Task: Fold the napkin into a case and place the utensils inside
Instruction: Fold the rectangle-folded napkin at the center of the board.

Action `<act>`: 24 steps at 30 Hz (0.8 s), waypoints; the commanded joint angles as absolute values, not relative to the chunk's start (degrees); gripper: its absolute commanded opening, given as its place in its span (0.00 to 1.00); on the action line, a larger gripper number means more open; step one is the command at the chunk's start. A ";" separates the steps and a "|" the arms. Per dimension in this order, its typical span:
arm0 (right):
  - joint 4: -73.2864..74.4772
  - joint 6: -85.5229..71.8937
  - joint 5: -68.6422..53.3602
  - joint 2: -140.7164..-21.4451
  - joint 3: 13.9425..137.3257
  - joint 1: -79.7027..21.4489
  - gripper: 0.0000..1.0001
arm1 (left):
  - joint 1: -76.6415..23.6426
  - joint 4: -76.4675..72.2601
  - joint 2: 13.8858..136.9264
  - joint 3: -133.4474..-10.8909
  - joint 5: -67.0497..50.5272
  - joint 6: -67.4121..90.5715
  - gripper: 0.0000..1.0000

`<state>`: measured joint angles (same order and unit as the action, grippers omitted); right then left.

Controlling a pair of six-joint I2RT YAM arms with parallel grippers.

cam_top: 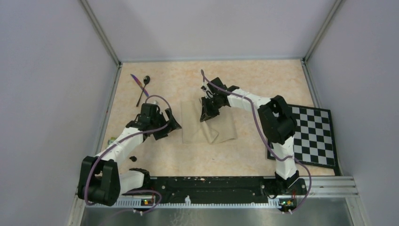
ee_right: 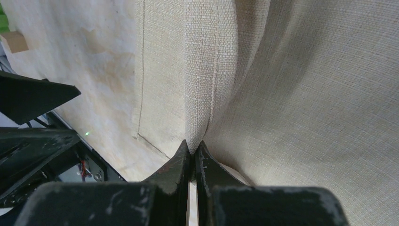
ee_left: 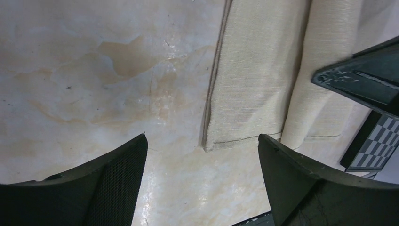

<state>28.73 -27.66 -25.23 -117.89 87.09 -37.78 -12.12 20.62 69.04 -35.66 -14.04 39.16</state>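
Observation:
The beige napkin lies partly folded at the table's middle, with a raised fold running along it. My right gripper is shut on that fold and pinches the cloth between its tips. My left gripper hovers just left of the napkin's near left corner, open, with that corner showing between its fingers. The utensils lie crossed at the far left: a black spoon and a thin purple knife. No finished case shows.
A black-and-white checkerboard lies at the right edge behind the right arm, its corner visible past the napkin. Metal frame rails border the table left and right. A small dark speck sits near the left arm.

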 commanded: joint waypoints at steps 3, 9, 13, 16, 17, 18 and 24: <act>25.84 -29.90 -26.45 -119.97 90.20 -38.91 0.00 | -12.13 20.46 63.69 -36.90 -10.62 38.63 0.92; 25.72 -30.54 -26.56 -120.57 90.97 -39.02 0.00 | -12.13 22.48 60.89 -37.78 -7.29 36.92 0.92; 25.53 -30.96 -26.84 -121.16 91.22 -39.44 0.00 | -12.13 22.31 60.64 -37.92 -7.20 36.74 0.92; 25.41 -31.19 -27.13 -121.62 91.68 -39.79 0.00 | -12.13 22.61 61.18 -38.71 -7.44 36.52 0.92; 25.36 -31.32 -27.22 -121.77 91.86 -39.88 0.00 | -12.13 22.65 61.25 -38.94 -7.39 36.43 0.92; 25.32 -31.41 -27.24 -121.87 92.04 -40.02 0.00 | -12.13 22.63 61.32 -39.00 -7.42 36.27 0.92; 25.12 -31.75 -27.34 -122.48 93.02 -40.25 0.00 | -12.13 22.50 61.69 -38.89 -7.03 35.93 0.92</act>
<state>26.89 -31.14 -26.39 -121.60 89.41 -39.38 -12.12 23.20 61.76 -36.88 -7.84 37.08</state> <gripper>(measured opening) 0.013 0.922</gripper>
